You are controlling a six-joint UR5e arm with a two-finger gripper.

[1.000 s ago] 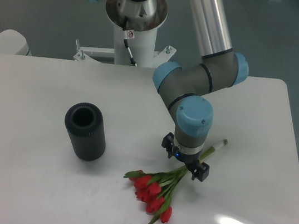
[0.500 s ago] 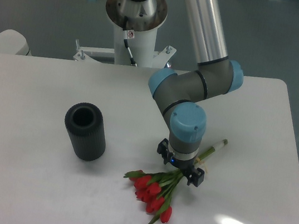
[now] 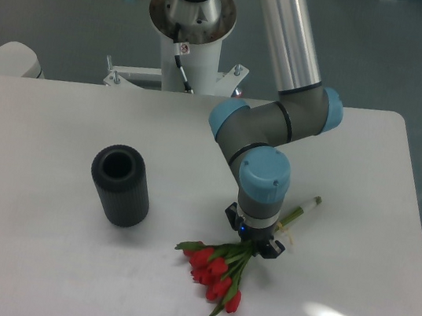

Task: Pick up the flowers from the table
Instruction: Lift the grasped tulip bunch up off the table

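Nearest you, the flowers (image 3: pixel 217 274) lie flat on the white worktop (image 3: pixel 37 259), red heads toward the near edge, stems running far-right. Right behind the heads, the tool (image 3: pixel 253 240) sits down over the stems; its fingers are clamped on them. Left, well apart, a dark ribbed cylinder (image 3: pixel 120 186) stands upright.

My arm (image 3: pixel 290 51) reaches down from the upper part of the view, its silver tube slanting to a grey elbow with blue caps. From there the wrist (image 3: pixel 263 178) points straight down, blue cap facing me. The gripper (image 3: pixel 253 242) hangs low beneath it, close to the surface. The jaws look drawn in narrow, closed on the stems.
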